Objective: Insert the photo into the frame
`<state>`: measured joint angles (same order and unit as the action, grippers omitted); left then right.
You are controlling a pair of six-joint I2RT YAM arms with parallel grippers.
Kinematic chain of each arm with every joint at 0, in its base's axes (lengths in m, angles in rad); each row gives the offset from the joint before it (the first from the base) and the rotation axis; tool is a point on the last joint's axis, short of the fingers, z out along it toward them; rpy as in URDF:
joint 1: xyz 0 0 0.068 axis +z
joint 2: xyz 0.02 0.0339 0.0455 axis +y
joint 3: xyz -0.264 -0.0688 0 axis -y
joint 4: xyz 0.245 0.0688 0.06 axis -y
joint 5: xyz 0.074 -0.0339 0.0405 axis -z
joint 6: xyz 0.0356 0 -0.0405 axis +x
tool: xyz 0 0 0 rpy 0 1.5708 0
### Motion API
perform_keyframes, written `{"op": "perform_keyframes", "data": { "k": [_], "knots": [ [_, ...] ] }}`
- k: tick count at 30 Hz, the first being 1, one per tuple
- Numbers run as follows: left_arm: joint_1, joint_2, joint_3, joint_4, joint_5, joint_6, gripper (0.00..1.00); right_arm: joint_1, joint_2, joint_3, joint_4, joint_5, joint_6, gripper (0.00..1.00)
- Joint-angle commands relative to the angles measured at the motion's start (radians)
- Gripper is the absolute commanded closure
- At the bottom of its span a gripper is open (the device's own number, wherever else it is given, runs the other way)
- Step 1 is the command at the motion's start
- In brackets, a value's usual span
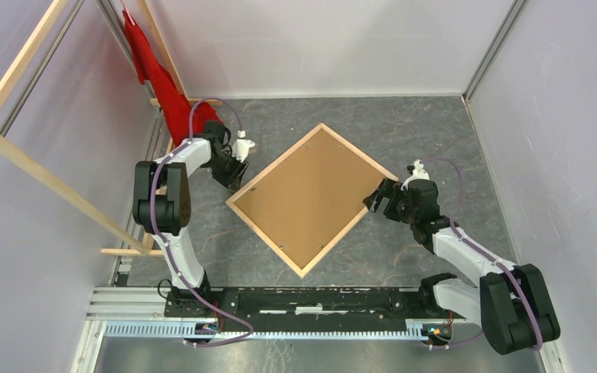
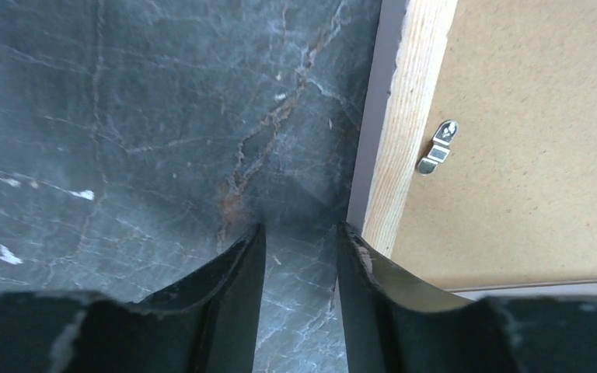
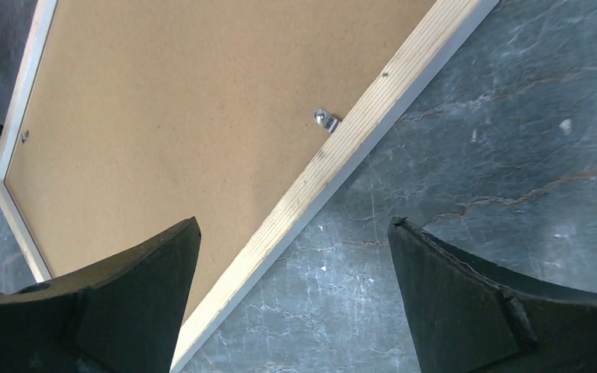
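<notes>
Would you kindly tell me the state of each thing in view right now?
frame: flat on the table, wood face up.
backing board: seated inside the frame.
left gripper: open, narrow gap, empty, beside a frame corner.
right gripper: wide open, straddling a frame rail.
red cloth: hanging.

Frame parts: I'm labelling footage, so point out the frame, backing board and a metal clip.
frame [image 3: 329, 155], right wrist view, its pale wooden rail.
backing board [image 1: 311, 198], top external view, centre of brown face.
metal clip [image 2: 438, 146], left wrist view, its silver tab.
</notes>
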<state>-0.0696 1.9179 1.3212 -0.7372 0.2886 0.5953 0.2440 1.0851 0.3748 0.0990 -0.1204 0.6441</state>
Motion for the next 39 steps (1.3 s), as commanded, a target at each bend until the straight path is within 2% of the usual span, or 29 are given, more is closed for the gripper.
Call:
{"op": "perform_keyframes", "data": {
  "k": [1,7,16,20,26,32,36,39],
  "knots": [
    [-0.003,-0.043,-0.05,0.035,0.057,-0.036,0.57,0.001,0.069,-0.025,0.121,-0.076,0.02,0.02],
    [-0.01,-0.078,-0.116,-0.011,0.103,0.002,0.63,-0.022,0.277,0.096,0.172,-0.171,0.008,0.02],
    [-0.096,-0.212,-0.259,-0.099,0.181,0.073,0.63,-0.036,0.454,0.3,0.16,-0.184,-0.011,0.02],
    [-0.146,-0.267,-0.324,-0.068,0.193,0.049,0.63,-0.036,0.516,0.384,0.121,-0.138,-0.027,0.02],
    [-0.113,-0.308,-0.308,-0.076,0.179,0.039,0.64,-0.035,0.442,0.441,0.044,0.022,-0.041,0.1],
    [-0.101,-0.373,-0.32,-0.121,0.254,0.115,0.52,-0.006,0.246,0.327,0.078,0.085,-0.019,0.24],
    [-0.101,-0.326,-0.294,-0.14,0.299,0.112,0.52,0.12,0.169,0.253,0.125,0.113,0.016,0.28],
    [-0.101,-0.28,-0.279,-0.139,0.317,0.111,0.56,0.247,0.17,0.21,0.181,0.114,0.058,0.29]
  ]
}}
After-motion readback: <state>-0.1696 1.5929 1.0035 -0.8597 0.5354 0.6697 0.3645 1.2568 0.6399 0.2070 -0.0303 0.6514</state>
